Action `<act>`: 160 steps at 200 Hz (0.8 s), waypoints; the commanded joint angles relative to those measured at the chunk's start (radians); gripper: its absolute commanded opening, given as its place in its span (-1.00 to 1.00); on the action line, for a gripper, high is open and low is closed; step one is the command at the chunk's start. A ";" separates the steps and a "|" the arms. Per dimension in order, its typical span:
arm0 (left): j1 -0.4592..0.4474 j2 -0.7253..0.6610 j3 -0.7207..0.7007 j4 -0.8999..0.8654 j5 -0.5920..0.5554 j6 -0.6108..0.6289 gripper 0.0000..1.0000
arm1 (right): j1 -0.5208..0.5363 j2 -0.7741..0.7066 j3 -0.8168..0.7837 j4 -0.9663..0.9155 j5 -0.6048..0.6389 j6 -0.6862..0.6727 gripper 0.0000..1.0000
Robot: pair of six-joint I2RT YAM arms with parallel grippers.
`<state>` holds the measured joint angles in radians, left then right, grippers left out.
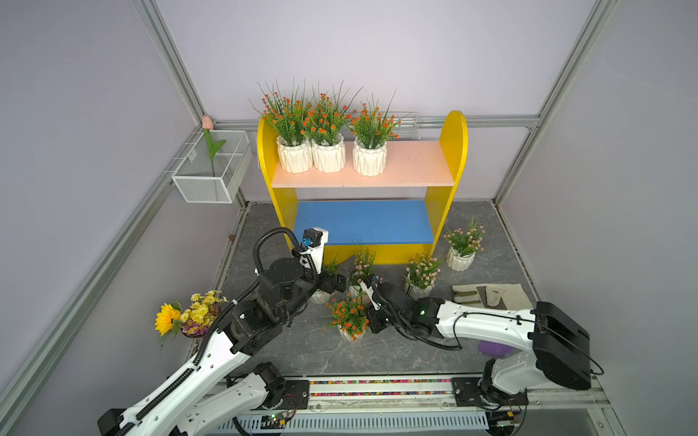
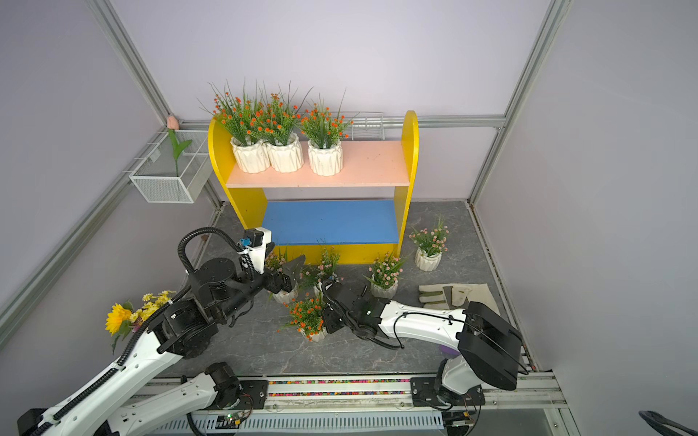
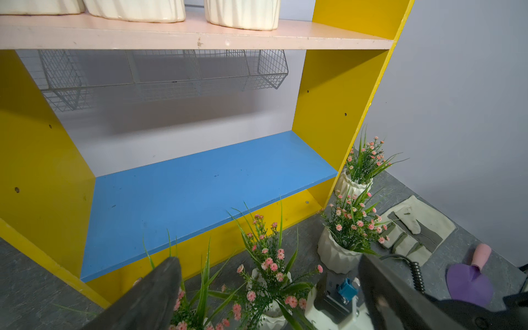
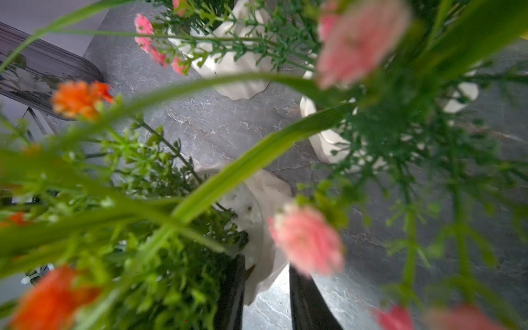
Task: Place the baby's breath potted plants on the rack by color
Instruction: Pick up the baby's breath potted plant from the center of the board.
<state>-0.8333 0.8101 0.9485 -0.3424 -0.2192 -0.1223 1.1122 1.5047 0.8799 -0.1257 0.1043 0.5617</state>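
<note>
While three orange baby's breath potted plants (image 1: 328,130) stand on the peach upper board (image 1: 415,166) of the rack (image 1: 455,143), the fourth orange plant (image 1: 349,317) sits on the desk (image 1: 294,351) with pink plants (image 1: 422,270) near it. The right end effector (image 4: 265,263) straddles its white pot (image 4: 265,194); whether the jaws pinch it, I cannot tell. The left end effector (image 3: 268,258) gapes released high above the pink plants.
</note>
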 commanded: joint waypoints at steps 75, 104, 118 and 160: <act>-0.001 -0.034 -0.026 -0.027 -0.034 -0.011 0.99 | 0.028 0.084 0.069 -0.046 0.049 0.033 -0.53; -0.001 -0.045 -0.029 -0.026 -0.034 -0.012 0.99 | 0.028 0.104 0.073 -0.036 0.031 0.037 -0.54; -0.001 -0.046 -0.030 -0.026 -0.034 -0.014 0.99 | 0.028 0.115 0.069 -0.011 0.004 0.042 -0.54; 0.000 -0.050 -0.031 -0.026 -0.029 -0.017 0.99 | 0.028 0.152 0.078 -0.012 0.000 0.058 -0.56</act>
<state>-0.8333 0.7750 0.9268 -0.3573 -0.2390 -0.1230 1.1343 1.6184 0.9558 -0.1146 0.1116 0.5808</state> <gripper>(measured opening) 0.996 0.222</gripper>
